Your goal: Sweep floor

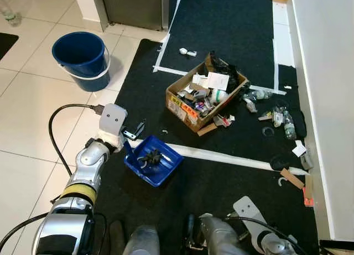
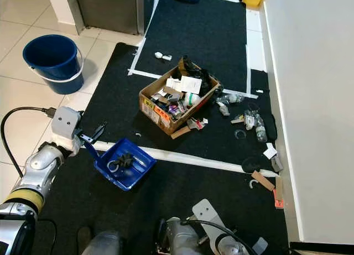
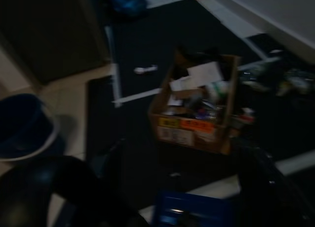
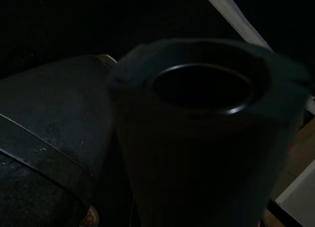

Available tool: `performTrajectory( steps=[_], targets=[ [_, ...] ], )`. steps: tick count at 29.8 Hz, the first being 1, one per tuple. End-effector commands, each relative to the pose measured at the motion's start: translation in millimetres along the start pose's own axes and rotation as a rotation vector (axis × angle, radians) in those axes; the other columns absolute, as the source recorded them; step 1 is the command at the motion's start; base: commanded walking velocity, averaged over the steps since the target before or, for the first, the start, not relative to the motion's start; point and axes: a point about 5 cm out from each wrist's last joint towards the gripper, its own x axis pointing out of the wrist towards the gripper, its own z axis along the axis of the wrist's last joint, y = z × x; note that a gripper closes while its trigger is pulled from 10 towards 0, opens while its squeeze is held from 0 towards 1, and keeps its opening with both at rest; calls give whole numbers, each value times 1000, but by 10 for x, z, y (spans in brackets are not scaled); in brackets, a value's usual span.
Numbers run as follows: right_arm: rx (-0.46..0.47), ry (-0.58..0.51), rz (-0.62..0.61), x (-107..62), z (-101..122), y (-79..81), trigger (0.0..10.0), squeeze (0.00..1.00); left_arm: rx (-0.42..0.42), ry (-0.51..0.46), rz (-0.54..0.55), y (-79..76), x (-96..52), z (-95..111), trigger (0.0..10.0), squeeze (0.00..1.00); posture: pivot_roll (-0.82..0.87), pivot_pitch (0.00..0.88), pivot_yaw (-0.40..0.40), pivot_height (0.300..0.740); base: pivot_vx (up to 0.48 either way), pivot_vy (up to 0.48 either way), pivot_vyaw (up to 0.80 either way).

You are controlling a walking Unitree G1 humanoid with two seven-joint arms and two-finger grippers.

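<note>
left fingers [image 1: 131,140] near blue dustpan [image 1: 154,161] beside tape line [image 1: 232,157]; right fingers' spread unclear.

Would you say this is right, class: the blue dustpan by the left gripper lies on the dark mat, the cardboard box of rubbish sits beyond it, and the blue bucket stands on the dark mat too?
Not quite. The blue bucket stands on the pale tiled floor beside the dark mat, as the left eye view shows. The blue dustpan does lie on the mat by the left gripper, with the cardboard box of rubbish beyond it.
</note>
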Motion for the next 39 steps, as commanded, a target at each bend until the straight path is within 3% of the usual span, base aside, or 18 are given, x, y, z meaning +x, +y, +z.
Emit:
performTrajectory(
  steps=[1, 13, 32, 33, 34, 35, 36, 37, 39],
  targets=[
    [-3, 95, 12, -51, -248, 34, 10000, 0, 0, 28, -38, -58, -2, -56, 0, 0, 129, 171, -103, 740, 0, 0, 0],
    [7, 83, 10, -34, -197, 54, 10000, 0, -5, 29, -46, -68, 18, -59, 0, 0, 132, 160, -88, 740, 0, 0, 0],
    [23, 76, 10, -20, -158, 95, 10000, 0, 5, 44, -93, -236, 25, -133, 0, 0, 139, 159, -73, 740, 0, 0, 0],
    [23, 75, 10, -19, -156, 95, 10000, 0, 5, 44, -93, -242, 22, -138, 1255, 0, 139, 159, -73, 740, 0, 0, 0],
    [23, 75, 10, -19, -155, 96, 10000, 0, 7, 45, -92, -248, 18, -144, 3294, 0, 139, 159, -73, 740, 0, 0, 0],
    [23, 75, 10, -19, -155, 96, 10000, 0, 7, 45, -92, -248, 18, -144, 3294, 0, 139, 159, -73, 740, 0, 0, 0],
    [24, 74, 10, -18, -153, 96, 10000, 0, 8, 46, -91, -252, 16, -148, 4118, 0, 139, 159, -72, 740, 0, 0, 0],
    [25, 73, 9, -18, -150, 96, 10000, 0, 19, 56, -95, -275, 10, -170, 10000, 0, 136, 160, -72, 740, 0, 0, 0],
    [34, 59, -2, -15, -128, 78, 10000, 0, 22, 57, -97, -290, 10, -175, 10000, 0, 137, 160, -73, 740, 0, 0, 0]
  ],
)
